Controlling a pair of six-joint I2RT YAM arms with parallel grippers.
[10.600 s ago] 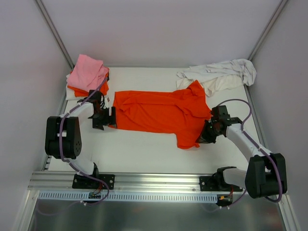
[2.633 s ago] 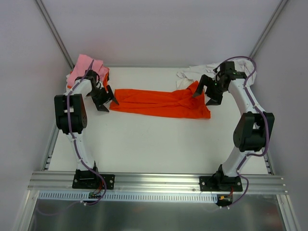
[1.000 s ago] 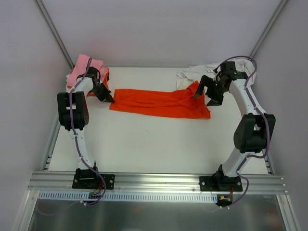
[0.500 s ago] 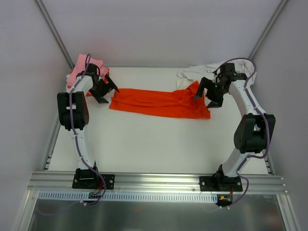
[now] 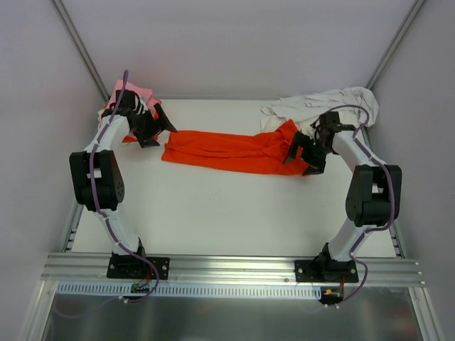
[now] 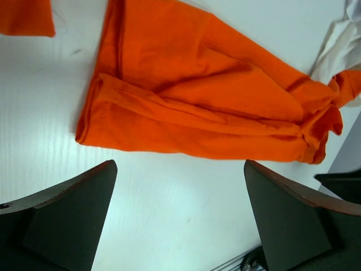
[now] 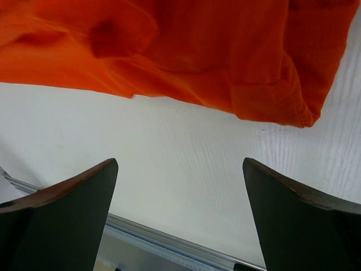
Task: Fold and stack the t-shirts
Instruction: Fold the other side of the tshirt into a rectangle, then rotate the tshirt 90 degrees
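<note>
Only overhead shows the pink t-shirt [image 5: 141, 93]; wrist views show the orange t-shirt [image 6: 186, 107].

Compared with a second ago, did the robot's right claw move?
Yes. The right gripper came down in the top view, away from the white t-shirt at the back, and is now beside the end of the orange t-shirt.

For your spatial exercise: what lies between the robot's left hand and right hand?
The folded orange t-shirt stretches across the table between the left hand and the right hand, seen in the top view.
</note>
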